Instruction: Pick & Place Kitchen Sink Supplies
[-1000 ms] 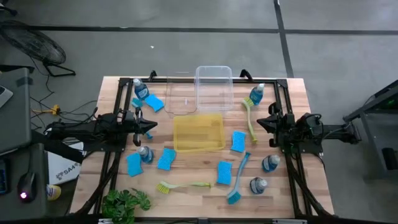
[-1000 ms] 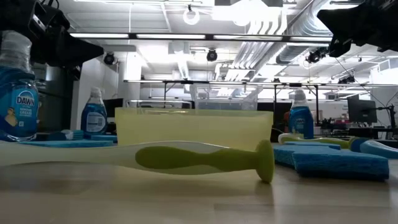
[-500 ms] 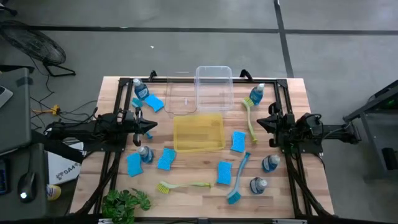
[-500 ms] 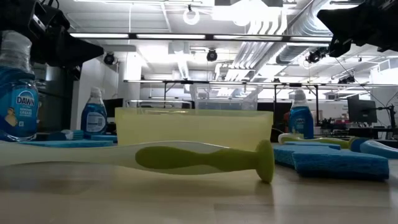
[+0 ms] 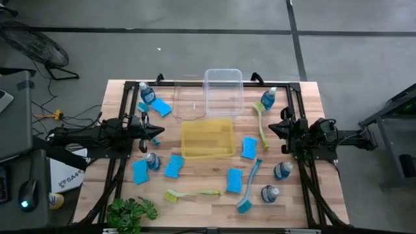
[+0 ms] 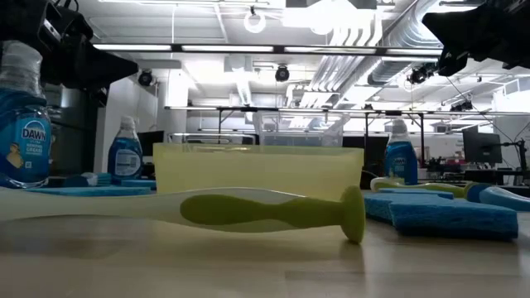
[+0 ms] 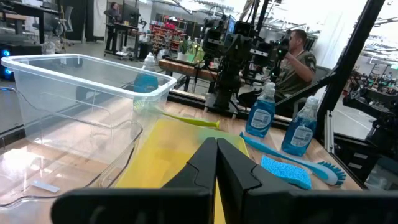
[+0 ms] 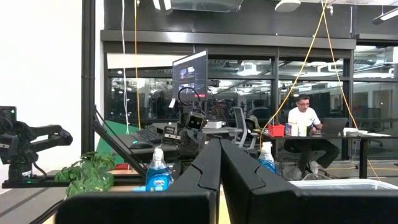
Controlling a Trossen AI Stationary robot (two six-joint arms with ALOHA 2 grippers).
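Note:
Several clear bottles of blue liquid, such as one [image 5: 147,94] at the far left and one [image 5: 282,170] at the near right, stand on the wooden table. Several blue sponges, among them one [image 5: 173,166], lie flat around a yellow bin [image 5: 207,138]. Two yellow-green brushes [image 5: 260,123] [image 5: 192,194] and a blue brush [image 5: 249,188] lie on the boards. My left gripper [image 5: 158,132] hangs shut at the yellow bin's left, above the table. My right gripper [image 5: 272,129] hangs shut at the bin's right. Both hold nothing.
Two clear bins [image 5: 188,101] [image 5: 224,91] stand side by side behind the yellow bin. A green leafy plant [image 5: 132,212] sits at the near left corner. A black frame [image 5: 130,88] runs along the table's sides. A person [image 7: 297,56] sits beyond the table.

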